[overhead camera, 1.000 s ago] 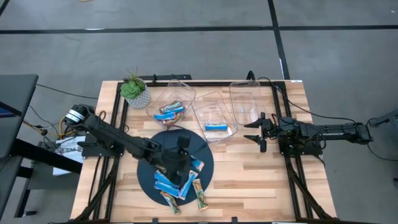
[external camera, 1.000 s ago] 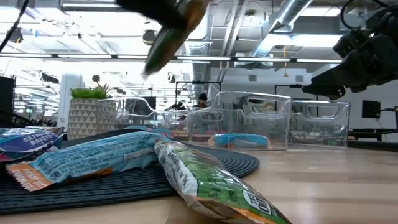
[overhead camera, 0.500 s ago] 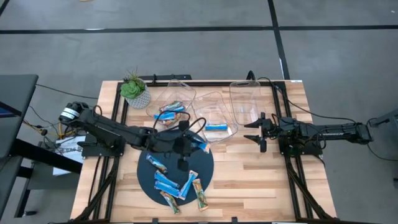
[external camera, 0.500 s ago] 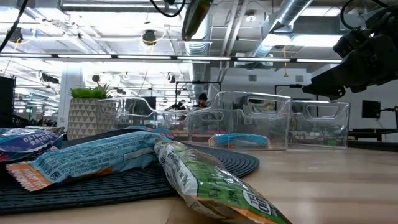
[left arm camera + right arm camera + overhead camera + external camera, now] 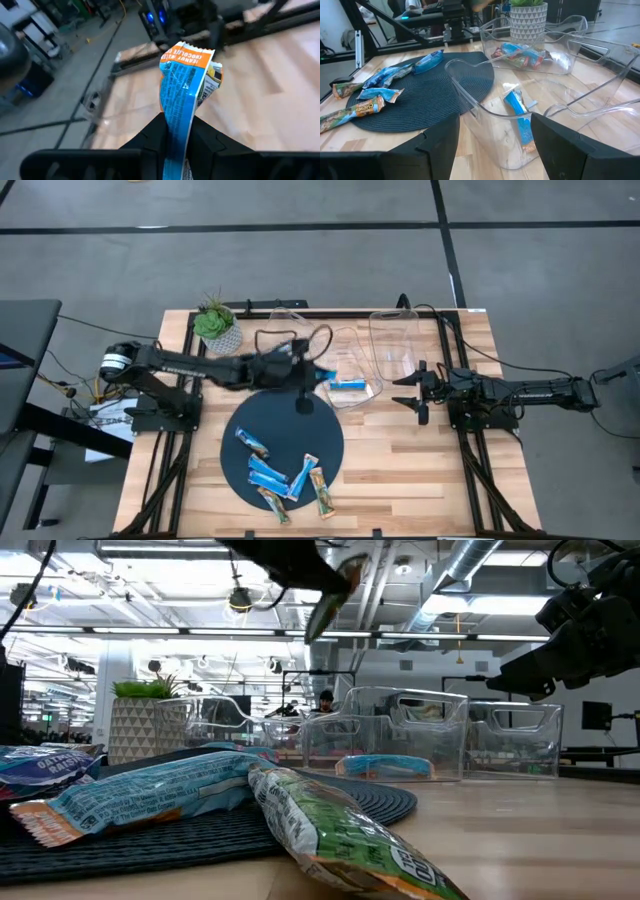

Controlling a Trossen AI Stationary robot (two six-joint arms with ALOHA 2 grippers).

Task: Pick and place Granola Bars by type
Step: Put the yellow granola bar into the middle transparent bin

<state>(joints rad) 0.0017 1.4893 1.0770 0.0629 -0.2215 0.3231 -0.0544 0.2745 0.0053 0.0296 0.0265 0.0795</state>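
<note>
My left gripper [image 5: 308,372] is in the air over the far rim of the round dark mat [image 5: 330,442], close to the clear bins, shut on a blue granola bar [image 5: 322,374] with an orange end [image 5: 187,54]. In the low view that bar [image 5: 332,602] hangs tilted, high above the table. Several more bars lie flat on the mat's near half [image 5: 268,473], blue ones and a green one [image 5: 340,840]. My right gripper [image 5: 415,392] waits open at the table's right, beside the bins. My left gripper pinches the blue bar between its two fingers at the plain blue end [image 5: 176,114]. The rest of the wrapper sticks out past the fingertips, with the orange end free. The bar is lifted clear of the mat and the table.
Three clear bins stand in a row at the far side. The left bin [image 5: 262,332] holds several bars [image 5: 520,54], the middle bin [image 5: 340,348] one blue bar [image 5: 350,385], and the right bin [image 5: 395,345] shows none. A potted plant [image 5: 217,325] stands at the far left.
My left gripper, holding the blue bar throughout, has travelled from above the middle of the mat toward the table's far edge, ending near the bins. The bar has gone with it, clear of the table. The bars on the mat have stayed put.
</note>
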